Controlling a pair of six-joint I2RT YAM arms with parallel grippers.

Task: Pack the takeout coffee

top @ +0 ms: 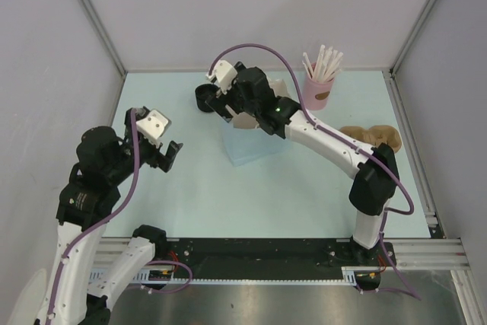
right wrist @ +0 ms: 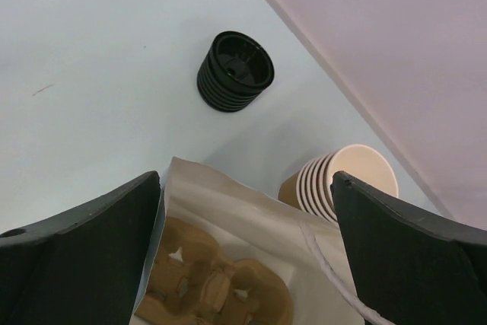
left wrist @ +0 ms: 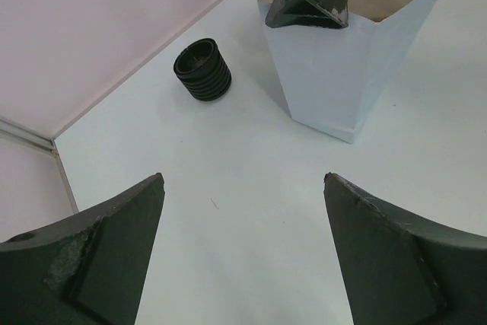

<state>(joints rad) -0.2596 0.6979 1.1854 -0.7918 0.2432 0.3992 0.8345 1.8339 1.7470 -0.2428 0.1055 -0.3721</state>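
The takeout coffee, a single lidded kraft cup, is in none of the views. A pale blue paper bag [top: 247, 146] stands open mid-table, also seen in the left wrist view [left wrist: 335, 74] and the right wrist view [right wrist: 251, 211]. A brown pulp cup carrier [right wrist: 217, 287] lies inside it. My right gripper [top: 230, 109] hangs open and empty over the bag's mouth [right wrist: 246, 176]. My left gripper [top: 171, 154] is open and empty above bare table [left wrist: 243, 176], left of the bag.
A stack of black lids [top: 204, 98] stands upright at the back left of the bag [right wrist: 234, 71]. A stack of lidless brown cups [right wrist: 342, 184] sits behind the bag. A pink cup of white sticks [top: 317, 90] and a second brown carrier [top: 373, 137] are on the right.
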